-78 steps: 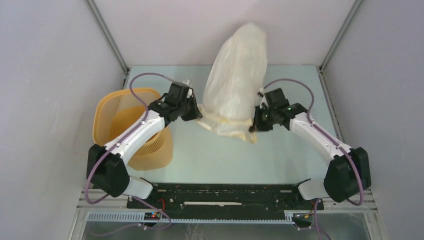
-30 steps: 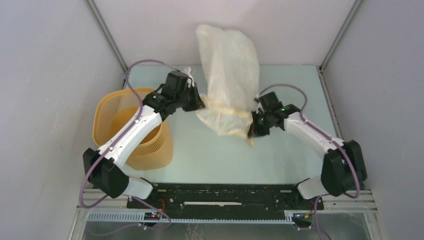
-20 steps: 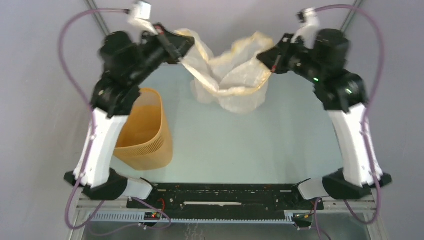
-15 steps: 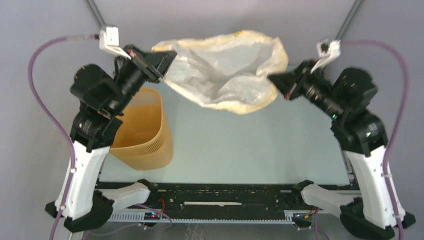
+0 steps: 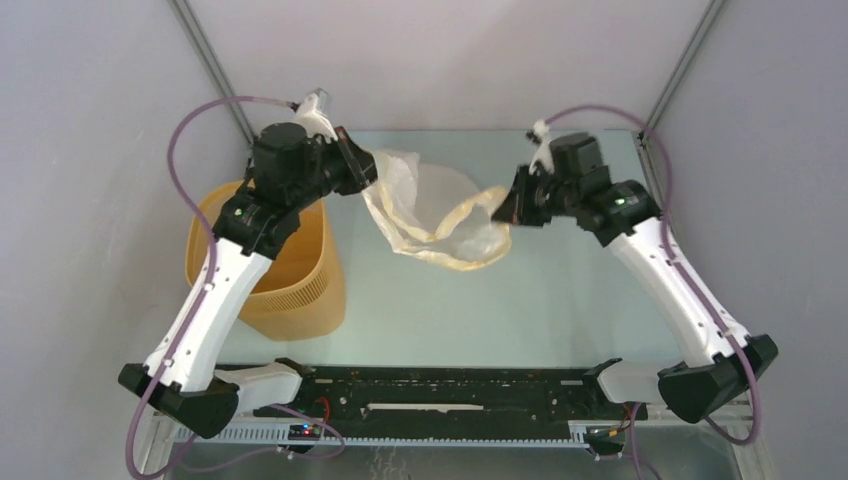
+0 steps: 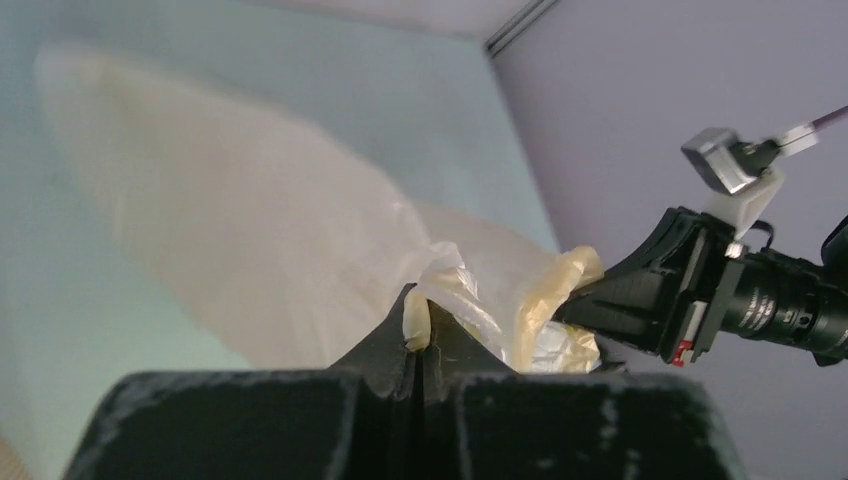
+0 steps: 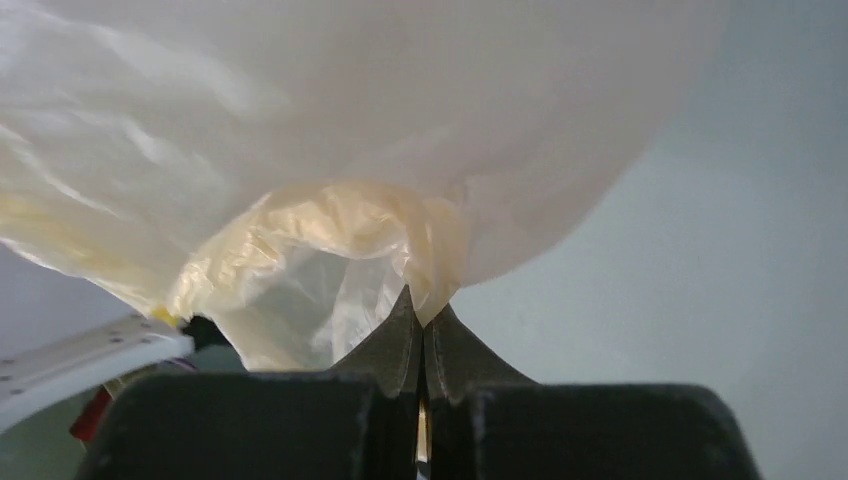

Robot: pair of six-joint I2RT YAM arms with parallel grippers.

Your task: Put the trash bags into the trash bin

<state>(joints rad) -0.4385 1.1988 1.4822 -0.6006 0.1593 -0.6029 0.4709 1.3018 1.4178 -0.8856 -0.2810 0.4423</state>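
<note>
Left gripper [image 5: 366, 176] and right gripper [image 5: 501, 207] each pinch the yellowish rim; trash bag [image 5: 440, 215] hangs between them above the table [image 5: 480, 310], mouth stretched left-right; trash bin [image 5: 290, 290] stands leftward, under the nearer left arm.

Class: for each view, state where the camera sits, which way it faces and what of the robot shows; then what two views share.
Top external: above and behind the robot, looking down on the table; left arm, right arm, trash bag, trash bin show.
Left wrist: on the left arm, facing past its shut left gripper to bag and right gripper.
Right wrist: on the right arm, facing its shut fingers and the bag.
Both wrist views share the pinched bag.
</note>
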